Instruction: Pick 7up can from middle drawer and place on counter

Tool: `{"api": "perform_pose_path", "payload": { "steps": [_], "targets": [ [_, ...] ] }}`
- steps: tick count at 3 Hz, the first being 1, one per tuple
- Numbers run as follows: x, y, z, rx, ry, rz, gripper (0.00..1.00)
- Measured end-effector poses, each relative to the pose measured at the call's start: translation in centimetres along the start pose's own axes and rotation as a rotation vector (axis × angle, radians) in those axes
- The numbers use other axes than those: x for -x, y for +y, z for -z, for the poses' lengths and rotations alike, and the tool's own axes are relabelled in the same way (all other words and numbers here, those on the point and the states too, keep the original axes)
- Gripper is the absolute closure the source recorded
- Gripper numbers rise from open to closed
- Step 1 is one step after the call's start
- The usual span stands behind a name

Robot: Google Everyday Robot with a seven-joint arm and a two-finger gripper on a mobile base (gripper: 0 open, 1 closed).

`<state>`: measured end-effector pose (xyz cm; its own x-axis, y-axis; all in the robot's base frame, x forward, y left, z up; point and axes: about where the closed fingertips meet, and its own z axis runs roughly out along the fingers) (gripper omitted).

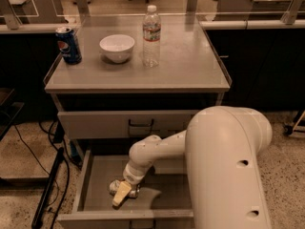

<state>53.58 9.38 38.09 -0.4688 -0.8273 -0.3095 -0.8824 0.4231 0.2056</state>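
7up can (115,186) in middle drawer (164,200) | fingers (121,195) open at it | counter (183,68): Pepsi (69,45), bowl (116,47), bottle (151,32)

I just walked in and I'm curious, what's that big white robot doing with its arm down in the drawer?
The robot's arm reaches down into the open middle drawer, and its tool is right at the little 7up can lying on the drawer floor. It is after that can, which is not yet up on the counter. On the counter stand a Pepsi can, a white bowl and a water bottle.
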Motion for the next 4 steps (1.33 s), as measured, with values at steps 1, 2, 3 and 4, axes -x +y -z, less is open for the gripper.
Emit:
{"api": "perform_pose_path", "payload": {
  "steps": [1,2,3,4],
  "targets": [
    [-0.4,-0.8,-0.6,-0.002,0.009,-0.025,0.00],
    [-0.9,-1.0,-1.8,0.004,0.035,-0.037,0.00],
    [-1.0,-1.0,-2.1,0.006,0.040,-0.039,0.13],
    [-1.0,-1.0,-2.1,0.006,0.040,-0.039,0.36]
  ]
}}
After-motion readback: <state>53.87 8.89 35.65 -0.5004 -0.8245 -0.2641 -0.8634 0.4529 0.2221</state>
